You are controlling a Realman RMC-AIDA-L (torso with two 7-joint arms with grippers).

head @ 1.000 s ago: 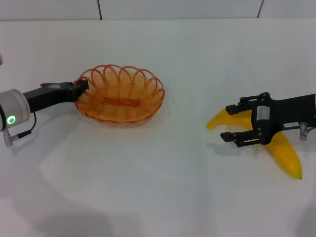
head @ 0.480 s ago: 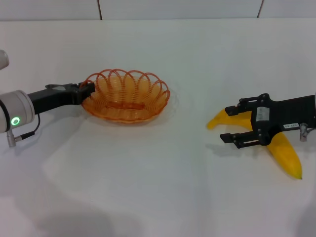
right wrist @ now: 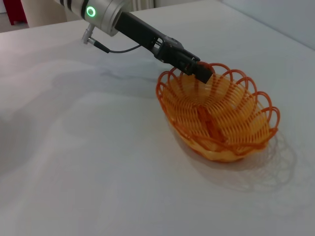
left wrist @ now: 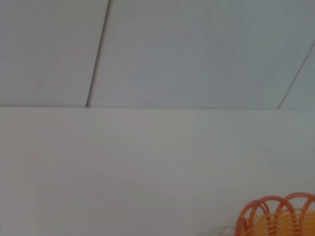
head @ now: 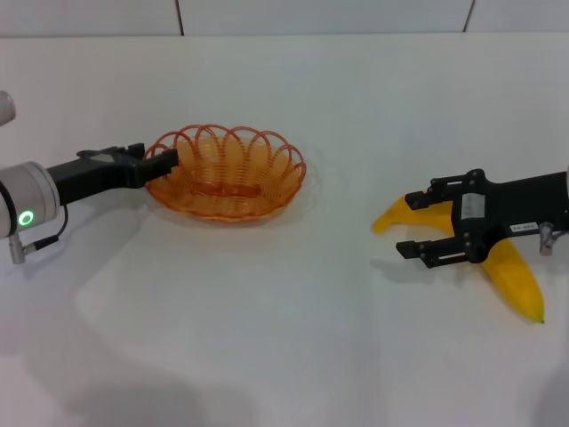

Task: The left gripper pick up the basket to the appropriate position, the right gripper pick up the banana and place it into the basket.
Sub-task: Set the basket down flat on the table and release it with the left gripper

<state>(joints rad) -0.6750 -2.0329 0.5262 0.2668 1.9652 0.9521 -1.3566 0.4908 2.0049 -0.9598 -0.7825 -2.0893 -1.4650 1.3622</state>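
Note:
The orange wire basket (head: 227, 173) sits left of the table's middle. It also shows in the right wrist view (right wrist: 221, 115), and its rim shows in the left wrist view (left wrist: 275, 216). My left gripper (head: 162, 162) is at the basket's left rim and partly open; the right wrist view shows it there too (right wrist: 199, 73). The yellow banana (head: 514, 277) lies at the right, and its near tip (head: 389, 218) pokes out. My right gripper (head: 416, 222) is open over the banana's middle, with one finger on each side of it.
The white table (head: 293, 338) spreads all round. A tiled wall (head: 320, 13) runs along the table's far edge. About a hand's length of bare table separates the basket and the banana.
The left gripper has dragged the basket a little to the right, mostly in the first half second. The right gripper and the banana have not moved.

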